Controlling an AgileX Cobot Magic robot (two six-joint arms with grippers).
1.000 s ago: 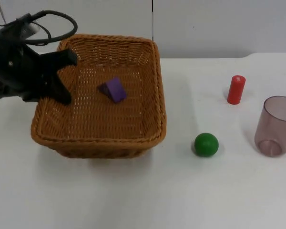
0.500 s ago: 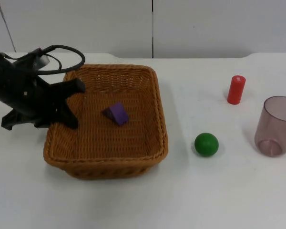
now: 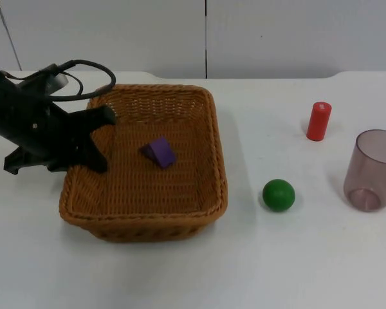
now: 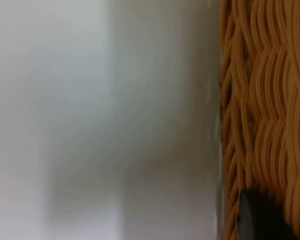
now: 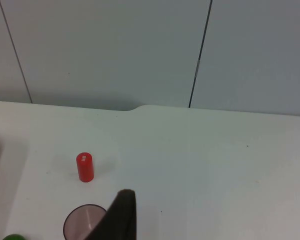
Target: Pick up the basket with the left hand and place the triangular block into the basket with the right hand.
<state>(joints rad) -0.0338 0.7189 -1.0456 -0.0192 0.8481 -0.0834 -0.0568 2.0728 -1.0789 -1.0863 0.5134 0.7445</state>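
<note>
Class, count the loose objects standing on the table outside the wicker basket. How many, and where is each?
3. The red cylinder stands farthest back, the green ball nearer the basket, and the translucent cup at the right edge. None seems hidden.

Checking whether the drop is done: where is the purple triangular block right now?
In the top view the purple triangular block lies inside the wicker basket, near its middle, right of the left gripper at the basket's left rim.

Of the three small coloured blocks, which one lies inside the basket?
The purple triangular block: it lies in the basket; the green ball and red cylinder stand on the table.
</note>
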